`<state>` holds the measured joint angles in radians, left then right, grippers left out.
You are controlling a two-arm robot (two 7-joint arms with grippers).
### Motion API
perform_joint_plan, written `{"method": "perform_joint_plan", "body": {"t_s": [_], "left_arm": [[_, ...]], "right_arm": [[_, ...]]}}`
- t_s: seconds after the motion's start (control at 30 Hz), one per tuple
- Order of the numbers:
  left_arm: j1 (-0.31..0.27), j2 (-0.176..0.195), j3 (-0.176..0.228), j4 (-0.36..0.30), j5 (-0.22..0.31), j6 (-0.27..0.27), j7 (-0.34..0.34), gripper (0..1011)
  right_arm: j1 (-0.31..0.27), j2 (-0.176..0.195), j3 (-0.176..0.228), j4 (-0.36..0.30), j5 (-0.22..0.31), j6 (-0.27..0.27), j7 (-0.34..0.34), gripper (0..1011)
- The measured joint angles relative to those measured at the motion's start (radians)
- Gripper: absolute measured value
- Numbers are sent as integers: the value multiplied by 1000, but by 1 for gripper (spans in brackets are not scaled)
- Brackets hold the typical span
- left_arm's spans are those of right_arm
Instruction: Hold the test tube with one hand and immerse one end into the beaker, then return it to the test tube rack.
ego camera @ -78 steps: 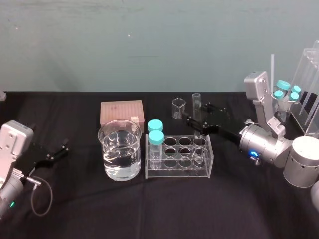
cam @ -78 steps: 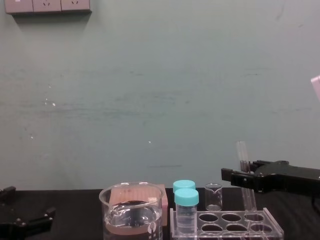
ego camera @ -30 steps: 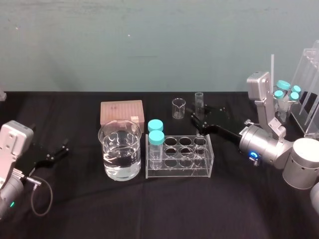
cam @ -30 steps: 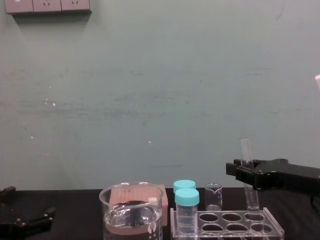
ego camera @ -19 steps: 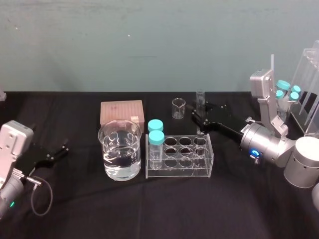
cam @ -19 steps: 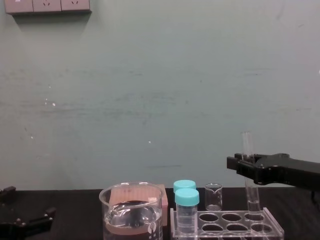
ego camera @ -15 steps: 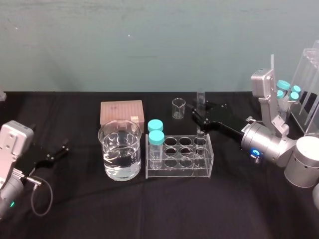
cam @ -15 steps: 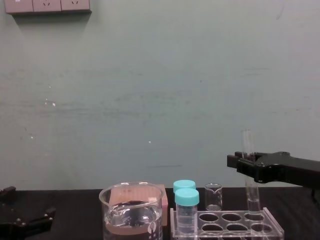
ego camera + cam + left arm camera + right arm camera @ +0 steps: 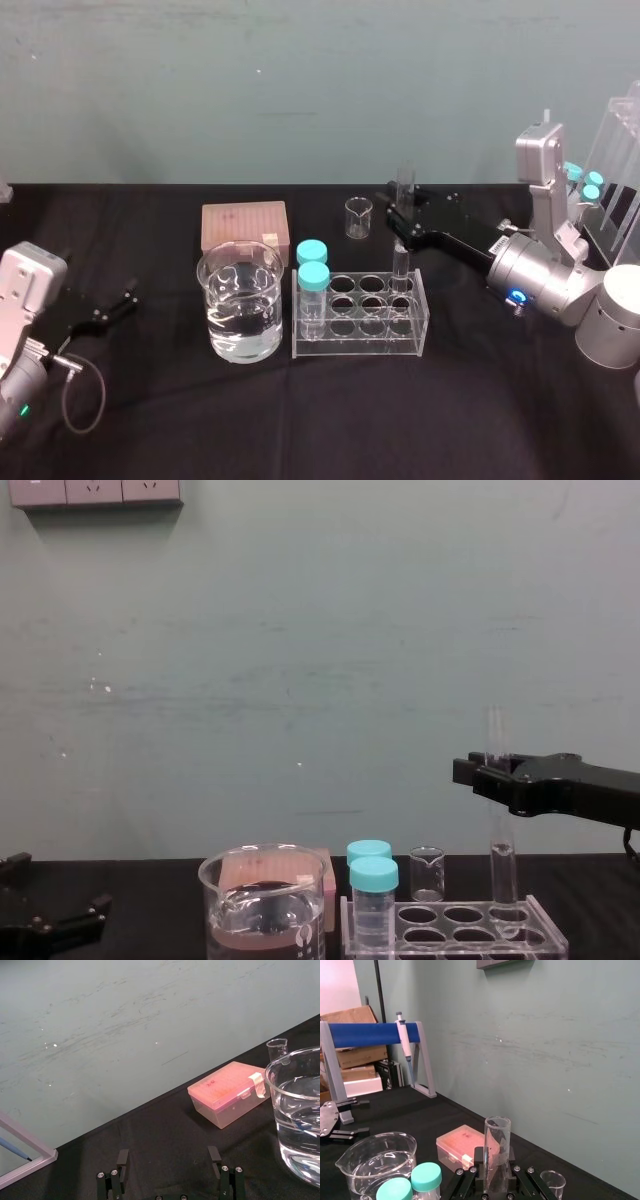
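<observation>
Your right gripper (image 9: pixel 402 215) is clamped on the upright test tube (image 9: pixel 400 258), whose rounded end sits just at the far-right hole of the test tube rack (image 9: pixel 360 345). The beaker (image 9: pixel 240 310) stands to its left, just past the rack. The left gripper (image 9: pixel 110 308) is parked near left, fingers apart.

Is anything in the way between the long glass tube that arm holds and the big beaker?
Yes. Two teal-capped vials stand at the left end of the test tube rack, between the test tube in the right gripper and the beaker. The tube's bottom hangs lower than their caps.
</observation>
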<state>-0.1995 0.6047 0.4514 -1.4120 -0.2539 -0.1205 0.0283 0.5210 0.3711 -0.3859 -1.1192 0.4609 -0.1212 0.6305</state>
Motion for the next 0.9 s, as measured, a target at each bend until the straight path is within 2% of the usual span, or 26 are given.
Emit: {"method": "perform_joint_plan", "body": {"t_s": [0.7, 0.9], "left_arm": [[0, 0, 0, 0, 0, 0, 0, 1000], [0, 0, 0, 0, 0, 0, 0, 1000]], "right_arm": [[-12, 7, -2, -26, 12, -2, -4, 242], [-18, 16, -1, -54, 12, -2, -12, 241]]}}
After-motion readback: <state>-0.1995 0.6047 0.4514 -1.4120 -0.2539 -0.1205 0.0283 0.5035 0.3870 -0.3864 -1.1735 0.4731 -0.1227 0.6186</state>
